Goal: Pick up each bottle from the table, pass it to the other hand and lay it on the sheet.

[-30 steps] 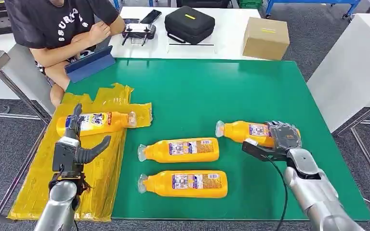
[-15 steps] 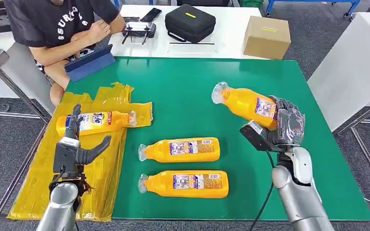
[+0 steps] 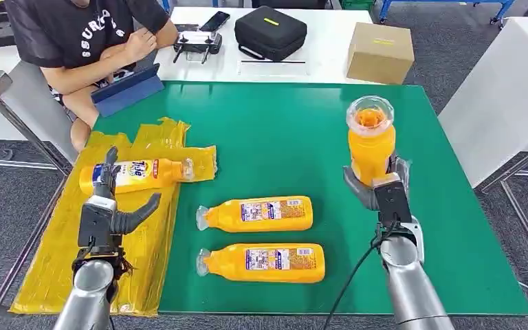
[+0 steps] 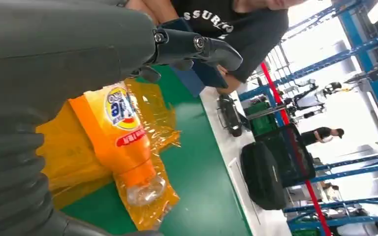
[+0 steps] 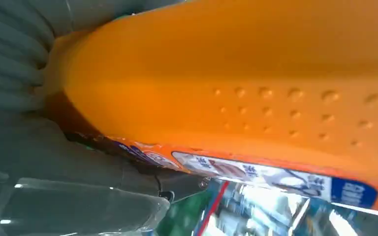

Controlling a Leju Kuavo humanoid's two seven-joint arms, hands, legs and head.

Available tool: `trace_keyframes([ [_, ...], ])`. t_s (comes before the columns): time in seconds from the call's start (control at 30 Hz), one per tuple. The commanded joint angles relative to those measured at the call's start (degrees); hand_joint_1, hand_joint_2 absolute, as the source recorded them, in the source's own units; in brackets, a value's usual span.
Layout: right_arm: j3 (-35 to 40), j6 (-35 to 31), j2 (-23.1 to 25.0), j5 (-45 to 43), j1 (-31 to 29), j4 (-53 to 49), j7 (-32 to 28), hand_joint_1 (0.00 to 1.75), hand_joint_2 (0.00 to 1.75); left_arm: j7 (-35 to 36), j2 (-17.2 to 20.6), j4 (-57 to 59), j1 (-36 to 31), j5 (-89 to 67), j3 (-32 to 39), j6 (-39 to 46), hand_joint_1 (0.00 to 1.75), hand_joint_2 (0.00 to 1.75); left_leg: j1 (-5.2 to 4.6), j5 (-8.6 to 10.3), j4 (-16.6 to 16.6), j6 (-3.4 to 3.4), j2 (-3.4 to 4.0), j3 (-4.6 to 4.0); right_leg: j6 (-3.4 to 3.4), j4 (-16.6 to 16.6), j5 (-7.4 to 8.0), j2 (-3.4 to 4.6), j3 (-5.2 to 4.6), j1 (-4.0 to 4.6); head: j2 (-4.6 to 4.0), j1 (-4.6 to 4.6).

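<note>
Now the right hand (image 3: 383, 187) wraps its fingers round the lower body of an orange bottle (image 3: 370, 141), held upright, cap toward the camera, above the green table (image 3: 282, 124). The left hand (image 3: 108, 206) waits over the yellow sheet (image 3: 55, 254), fingers spread. Handover advice: bring the bottle across level, let the left hand close on the free upper body before releasing.

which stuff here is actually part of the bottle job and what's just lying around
Job: held bottle in right robot hand; two bottles on mat; bottle on sheet; yellow sheet; left robot hand.
Lying about: black case, cardboard box, controller, phone.
</note>
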Motion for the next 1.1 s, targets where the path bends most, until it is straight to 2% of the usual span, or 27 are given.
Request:
trace_keyframes([
  [0.03, 6.3, 6.4, 5.9, -7.1, -8.9, 18.3, -3.0, 1.75, 1.75, 0.1, 1.2, 0.5, -3.1, 1.2, -6.6, -0.8, 0.0, 1.75, 0.07, -0.08, 0.0, -0.23, 0.21, 0.14, -0.13, 0.0, -0.01, 0.2, 0.11, 0.06, 0.0, 0.0],
  [0.2, 10.5, 9.6, 8.4, -9.0, -11.9, 25.3, -4.1, 1.75, 1.75, -0.1, 1.1, -0.7, -2.3, 1.3, -9.9, -1.5, 0.0, 1.75, 0.07, -0.09, 0.0, -0.25, 0.23, 0.17, -0.14, 0.0, -0.01, 0.23, 0.15, 0.05, 0.0, 0.02],
  [0.27, 10.7, 9.5, 8.7, -9.2, -12.3, 25.7, -4.1, 1.75, 1.75, -0.1, 1.0, -1.2, -2.1, 1.2, -10.3, -1.4, 0.0, 1.75, 0.09, -0.21, 0.1, -0.43, 0.35, 0.35, -0.26, 0.1, -0.11, 0.33, 0.29, 0.06, 0.0, 0.02],
  [0.33, 10.7, 9.5, 8.5, -9.2, -12.4, 25.8, -4.1, 1.75, 1.75, -0.1, 1.1, -1.2, -2.1, 1.2, -10.2, -1.4, 0.0, 1.75, 0.06, -0.08, 0.0, -0.24, 0.12, 0.11, -0.14, 0.0, -0.04, 0.12, 0.11, 0.04, 0.0, 0.0],
  [0.4, 12.0, 10.7, 8.8, -9.2, -13.3, 26.9, -4.1, 1.75, 1.75, -0.2, 1.4, -1.9, -2.4, 1.5, -11.0, -2.1, 0.0, 1.75, 0.07, -0.19, 0.1, -0.4, 0.13, 0.3, -0.24, 0.1, -0.15, 0.11, 0.29, 0.05, 0.0, 0.02],
  [0.6, 14.6, 13.5, 11.0, -11.4, -16.5, 30.6, -4.9, 1.75, 1.75, -0.1, 1.2, -2.9, -2.8, 1.7, -14.0, -2.8, 0.0, 1.75, 0.04, -0.14, 0.1, -0.31, 0.18, 0.13, -0.18, 0.1, -0.08, 0.18, 0.11, 0.02, 0.0, 0.02],
  [0.8, 15.1, 13.7, 11.0, -11.6, -16.7, 30.2, -5.4, 1.75, 1.75, -0.1, 1.3, -3.1, -3.2, 2.1, -14.2, -3.3, 0.0, 1.75, 0.1, -0.22, 0.1, -0.5, 0.03, 0.34, -0.31, 0.1, -0.22, 0.0, 0.36, 0.07, 0.0, 0.02],
  [0.87, 16.8, 13.0, 11.6, -10.7, -17.3, 28.7, -5.6, 1.75, 1.75, 0.4, 1.2, -3.9, -3.8, 2.3, -14.5, -3.8, 0.0, 1.75, 0.05, -0.06, 0.0, -0.23, 0.02, 0.06, -0.14, 0.0, -0.05, 0.03, 0.08, 0.03, 0.0, 0.02],
  [1.0, 19.3, 12.8, 12.8, -10.4, -19.0, 26.8, -5.1, 1.75, 1.75, 3.3, 1.2, -4.7, -5.9, 2.5, -15.4, -6.7, 0.0, 1.75, 0.06, -0.11, 0.2, -0.27, 0.13, -0.08, -0.17, 0.2, -0.08, 0.13, -0.08, 0.04, 0.0, 0.02],
  [1.1, 22.3, 12.8, 13.3, -9.3, -18.9, 26.2, -6.3, 1.75, 1.75, 6.2, 2.4, -6.0, -6.4, 2.8, -16.5, -11.4, 0.0, 1.75, 0.1, -0.27, 0.3, -0.53, 0.12, 0.22, -0.33, 0.3, -0.27, 0.1, 0.22, 0.07, 0.0, 0.02],
])
